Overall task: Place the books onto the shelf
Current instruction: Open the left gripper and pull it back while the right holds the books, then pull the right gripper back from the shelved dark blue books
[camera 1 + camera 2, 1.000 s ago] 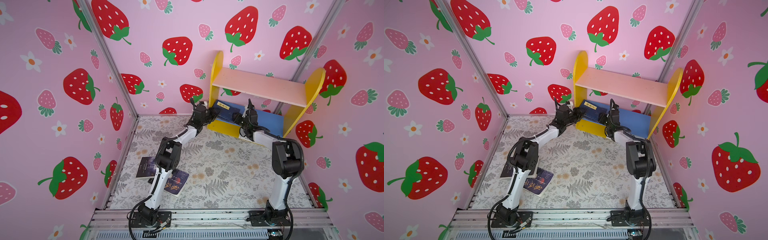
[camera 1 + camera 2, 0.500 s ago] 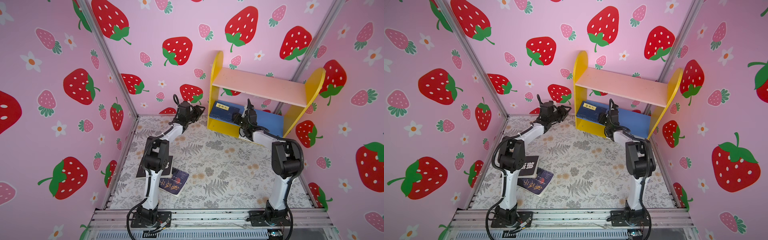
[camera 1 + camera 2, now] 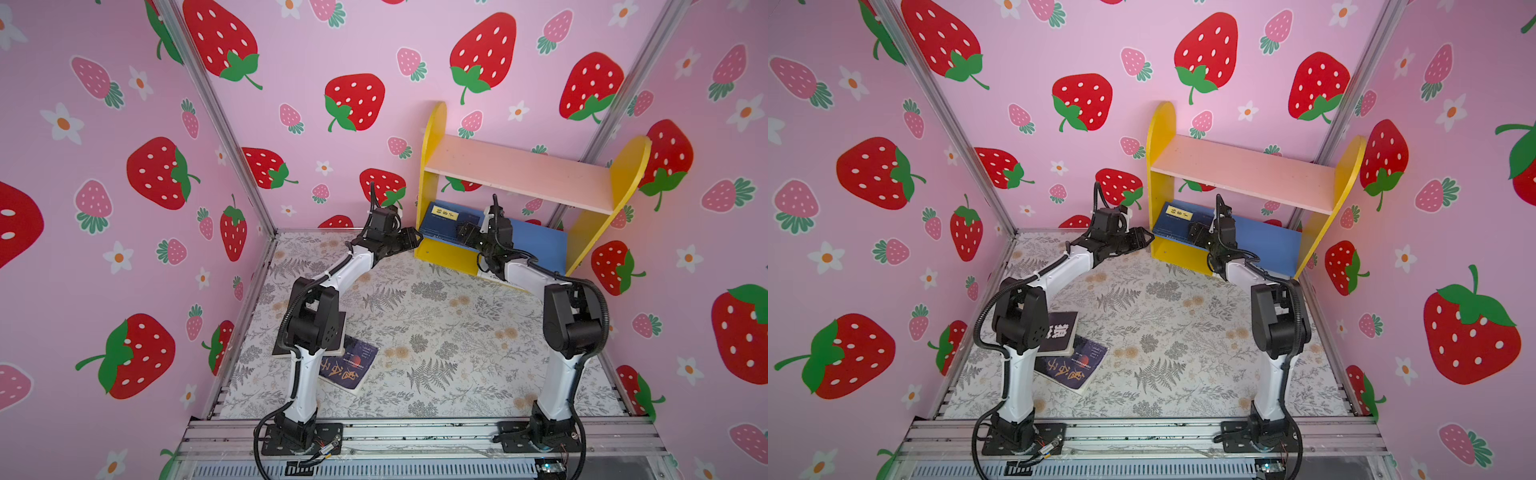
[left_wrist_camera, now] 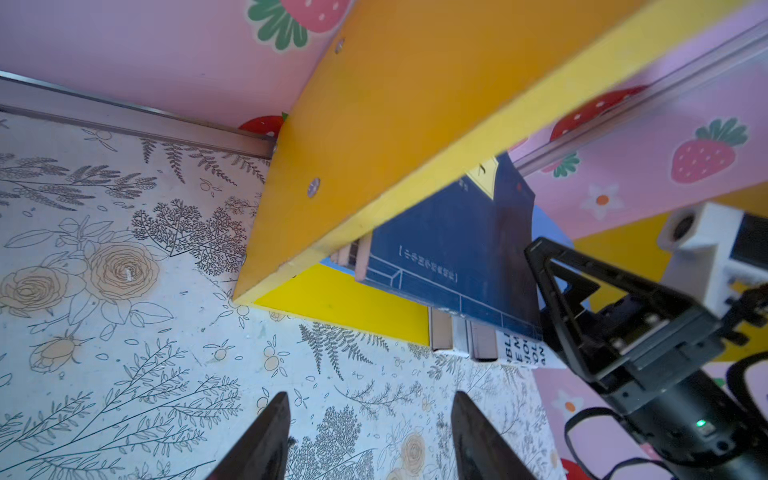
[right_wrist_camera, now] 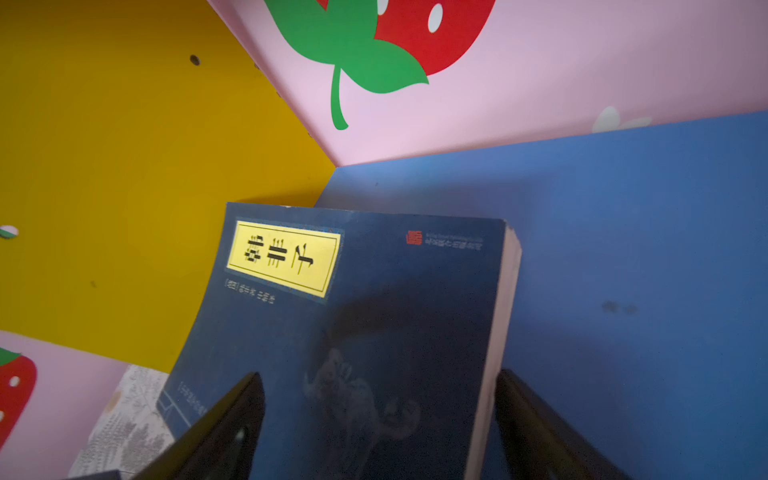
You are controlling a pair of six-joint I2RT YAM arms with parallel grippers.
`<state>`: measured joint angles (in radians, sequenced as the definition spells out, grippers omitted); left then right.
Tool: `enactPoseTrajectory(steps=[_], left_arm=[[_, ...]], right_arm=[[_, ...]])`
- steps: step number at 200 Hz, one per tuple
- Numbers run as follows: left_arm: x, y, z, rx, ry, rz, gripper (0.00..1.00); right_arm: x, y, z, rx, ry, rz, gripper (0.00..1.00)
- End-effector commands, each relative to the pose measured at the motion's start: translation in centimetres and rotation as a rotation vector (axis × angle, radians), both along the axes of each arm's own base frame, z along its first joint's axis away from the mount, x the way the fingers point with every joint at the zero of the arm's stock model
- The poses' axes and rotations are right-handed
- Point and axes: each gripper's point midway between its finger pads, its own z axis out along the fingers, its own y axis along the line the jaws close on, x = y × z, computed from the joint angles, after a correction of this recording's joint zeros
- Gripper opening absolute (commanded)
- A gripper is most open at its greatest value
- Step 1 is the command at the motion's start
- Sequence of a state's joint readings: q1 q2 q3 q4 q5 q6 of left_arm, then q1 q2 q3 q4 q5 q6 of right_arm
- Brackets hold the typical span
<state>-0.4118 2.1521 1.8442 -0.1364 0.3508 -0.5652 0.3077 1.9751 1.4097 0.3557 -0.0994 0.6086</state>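
left tool (image 3: 417, 240), in both top views: spread and empty, just outside the shelf (image 3: 432, 137) at its yellow side panel. right tool (image 3: 462, 232) sits at the navy book (image 3: 444, 218) lying above the blue board (image 3: 540, 245). two dark books (image 3: 1073, 365) lie on the surface (image 3: 436, 332). left wrist view: more books (image 4: 461, 343) stacked beneath the navy one. right wrist view: right tool spread, straddling the cover, not pinching. judgement: most shelved, two outstanding.

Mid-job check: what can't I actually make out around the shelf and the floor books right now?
Black book on the floor: left arm covers much of it in both top views.
Stack under the navy book: yellow side panel hides the count in the left wrist view.
Navy book's small print: blurred, right wrist view.
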Motion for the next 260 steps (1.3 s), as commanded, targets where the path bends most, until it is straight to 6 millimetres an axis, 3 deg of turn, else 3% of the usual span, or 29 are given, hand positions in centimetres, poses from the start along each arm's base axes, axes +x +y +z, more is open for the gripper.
enactPoseTrajectory(steps=[1,54,144,260], left_arm=[[1.2,1.0,-0.4,0.077,-0.035,0.013,0.63],[2.1,0.1,-0.8,0.102,-0.041,0.019,0.62],[3.3,-0.8,-1.1,0.089,-0.037,0.039,0.59],[4.4,-1.0,-1.9,0.075,-0.026,0.072,0.53]], right_arm=[[-0.7,0.3,3.8,-0.033,-0.08,0.053,0.99],[-3.1,-0.1,4.1,-0.157,-0.129,0.134,0.98],[-8.3,0.5,1.2,-0.259,-0.133,0.311,0.94],[-7.6,0.7,-0.1,-0.259,-0.108,0.314,0.81]])
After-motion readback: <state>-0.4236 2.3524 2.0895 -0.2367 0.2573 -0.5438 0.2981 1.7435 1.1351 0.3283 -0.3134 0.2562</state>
